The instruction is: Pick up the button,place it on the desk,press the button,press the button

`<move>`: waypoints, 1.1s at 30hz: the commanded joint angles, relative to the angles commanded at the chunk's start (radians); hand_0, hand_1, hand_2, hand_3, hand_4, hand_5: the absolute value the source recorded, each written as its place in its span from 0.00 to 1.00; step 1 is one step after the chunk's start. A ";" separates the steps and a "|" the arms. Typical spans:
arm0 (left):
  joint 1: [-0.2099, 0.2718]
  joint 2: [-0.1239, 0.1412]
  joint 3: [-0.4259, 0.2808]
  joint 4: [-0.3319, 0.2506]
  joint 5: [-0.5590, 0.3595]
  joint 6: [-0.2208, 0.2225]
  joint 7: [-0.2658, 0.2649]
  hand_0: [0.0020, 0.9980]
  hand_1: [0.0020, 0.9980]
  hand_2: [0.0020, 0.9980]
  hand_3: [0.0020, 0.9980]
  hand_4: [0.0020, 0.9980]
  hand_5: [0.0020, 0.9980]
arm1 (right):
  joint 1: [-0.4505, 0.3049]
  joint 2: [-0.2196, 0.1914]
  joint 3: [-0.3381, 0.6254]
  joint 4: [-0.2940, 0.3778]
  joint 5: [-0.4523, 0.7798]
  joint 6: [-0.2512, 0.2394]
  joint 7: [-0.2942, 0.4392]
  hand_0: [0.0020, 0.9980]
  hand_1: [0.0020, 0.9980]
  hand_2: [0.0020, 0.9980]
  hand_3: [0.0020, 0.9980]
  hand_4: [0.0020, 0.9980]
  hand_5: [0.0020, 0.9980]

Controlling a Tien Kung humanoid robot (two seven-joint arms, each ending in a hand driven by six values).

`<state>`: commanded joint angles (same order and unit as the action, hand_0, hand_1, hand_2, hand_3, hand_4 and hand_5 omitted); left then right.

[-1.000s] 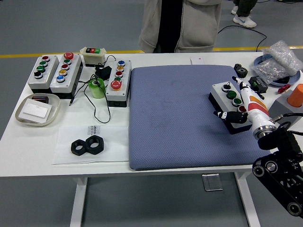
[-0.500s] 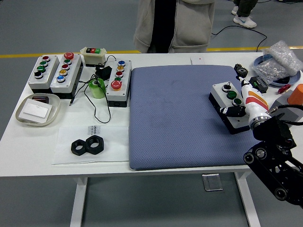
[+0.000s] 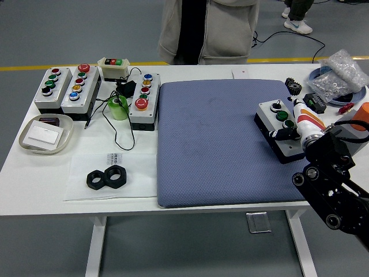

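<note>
Button box [image 3: 280, 131] on mat's [image 3: 213, 144] right edge

A white table [image 3: 190, 199] carries a blue mat [image 3: 219, 141] over its middle and right. Left of the mat stand three grey button boxes [image 3: 144, 101] (one touching the mat's edge), a green tape roll [image 3: 118, 108], a shallow tray [image 3: 45, 134] and two black nuts [image 3: 107, 177] on a clear sheet.
</note>
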<state>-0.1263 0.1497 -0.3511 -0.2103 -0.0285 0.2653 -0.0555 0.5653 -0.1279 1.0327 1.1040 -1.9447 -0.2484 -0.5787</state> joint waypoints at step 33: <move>-0.009 0.002 0.025 0.001 -0.040 -0.002 -0.012 0.75 0.83 0.86 0.83 0.63 1.00 | 0.055 -0.020 -0.045 -0.073 -0.053 0.091 -0.067 0.33 0.36 0.43 0.66 0.85 0.14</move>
<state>-0.1351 0.1517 -0.3261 -0.2097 -0.0687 0.2634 -0.0674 0.6205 -0.1481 0.9874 1.0306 -1.9981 -0.1578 -0.6454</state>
